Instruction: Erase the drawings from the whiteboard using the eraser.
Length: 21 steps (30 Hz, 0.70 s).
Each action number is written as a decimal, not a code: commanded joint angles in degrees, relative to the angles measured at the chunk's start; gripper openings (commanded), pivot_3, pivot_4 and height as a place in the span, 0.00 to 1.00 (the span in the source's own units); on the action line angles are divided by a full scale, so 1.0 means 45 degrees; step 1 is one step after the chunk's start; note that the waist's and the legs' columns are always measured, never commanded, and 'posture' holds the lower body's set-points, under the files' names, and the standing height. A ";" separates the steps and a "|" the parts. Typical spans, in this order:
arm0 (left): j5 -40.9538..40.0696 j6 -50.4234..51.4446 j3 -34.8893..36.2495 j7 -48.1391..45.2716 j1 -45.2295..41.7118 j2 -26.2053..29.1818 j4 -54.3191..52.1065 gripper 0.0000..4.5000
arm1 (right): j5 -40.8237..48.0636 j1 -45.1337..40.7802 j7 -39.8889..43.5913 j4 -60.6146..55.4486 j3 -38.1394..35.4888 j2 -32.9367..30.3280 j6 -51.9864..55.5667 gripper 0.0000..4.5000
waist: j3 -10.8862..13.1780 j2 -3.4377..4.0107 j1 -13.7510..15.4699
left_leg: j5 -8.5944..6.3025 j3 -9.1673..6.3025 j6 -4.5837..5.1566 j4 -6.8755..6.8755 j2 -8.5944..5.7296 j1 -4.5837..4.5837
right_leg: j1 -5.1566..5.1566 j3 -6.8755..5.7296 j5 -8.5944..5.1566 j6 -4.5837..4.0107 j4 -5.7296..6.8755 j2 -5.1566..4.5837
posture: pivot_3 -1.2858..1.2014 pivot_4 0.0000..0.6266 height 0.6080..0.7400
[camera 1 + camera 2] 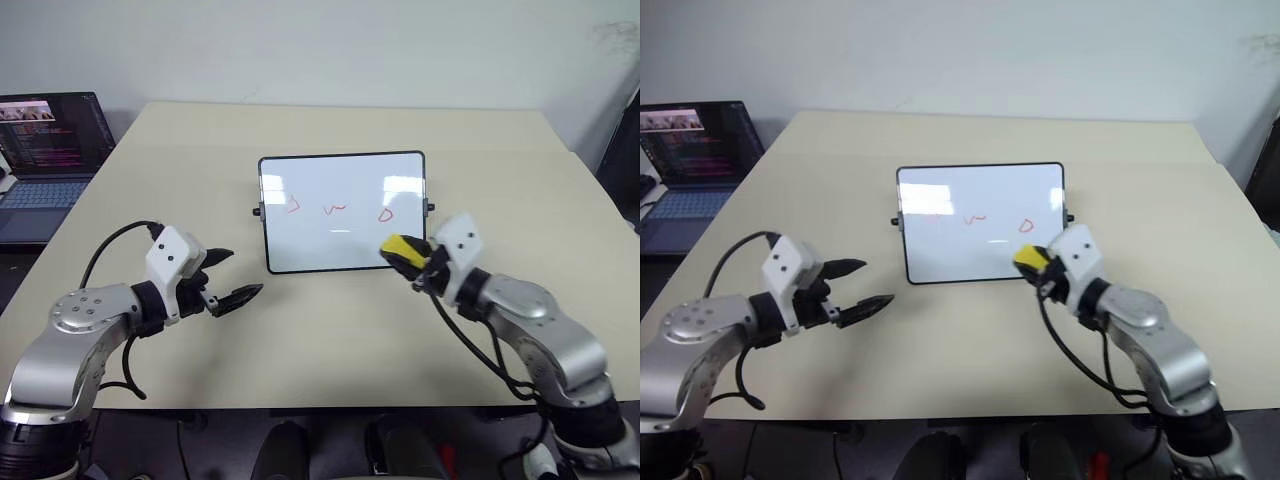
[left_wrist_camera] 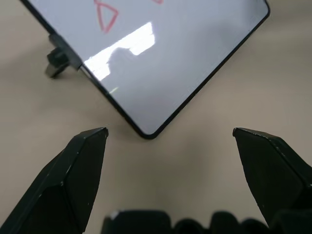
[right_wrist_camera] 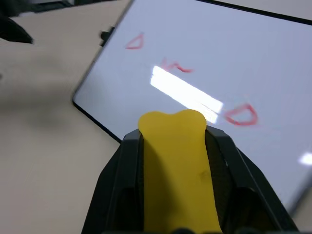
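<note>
The whiteboard stands tilted on the tan table with a black frame and grey side knobs. Three red drawings run across its middle: a triangle at the left, a squiggle, and a D-shape at the right. My right gripper is shut on the yellow eraser, held at the board's lower right corner just below the D-shape; the eraser sits between the fingers in the right wrist view. My left gripper stands open and empty, left of the board's lower left corner.
An open laptop sits on a side surface at the far left. The table's near edge runs below both arms, and bare tabletop lies between them in front of the board.
</note>
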 commanded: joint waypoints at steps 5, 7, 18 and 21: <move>0.0173 0.0230 0.0971 0.0682 0.0352 0.0315 -0.0683 1.00 | -0.1426 -0.2997 0.0333 0.2222 0.1986 0.1732 -0.0834 0.29 | 0.0001 0.0001 -0.0012 | 0.0000 0.0004 -0.0001 0.0007 0.0000 -0.0002 | -0.0007 0.0001 0.0020 -0.0033 0.0007 -0.0007 | 0.52 0.24 1.00; 0.0380 0.0051 0.1171 0.1081 0.0203 0.0202 -0.0441 1.00 | -0.1759 -0.3923 0.0292 0.3127 0.2251 0.2288 -0.1019 0.29 | 0.0001 0.0001 0.0020 | 0.0000 -0.0001 -0.0001 0.0005 -0.0007 -0.0006 | -0.0007 -0.0008 0.0031 -0.0053 0.0004 -0.0017 | 0.52 0.24 1.00; -0.0092 0.0079 0.1549 0.1869 -0.1698 -0.0242 0.0948 1.00 | -0.3252 -0.5855 0.0560 0.5615 0.2594 0.3472 -0.2272 0.29 | -0.0001 -0.0003 0.0026 | -0.0001 0.0001 -0.0002 0.0004 -0.0039 -0.0015 | -0.0008 -0.0021 0.0037 -0.0058 0.0009 -0.0069 | 0.52 0.24 1.00; -0.0341 0.0343 0.1242 0.1397 -0.1822 -0.0164 0.1121 1.00 | -0.3395 -0.5989 0.0748 0.5717 0.2566 0.3643 -0.2355 0.29 | -0.0001 -0.0004 0.0006 | -0.0001 -0.0004 -0.0003 0.0004 -0.0038 -0.0020 | -0.0010 -0.0031 0.0037 -0.0059 0.0011 -0.0071 | 0.52 0.24 1.00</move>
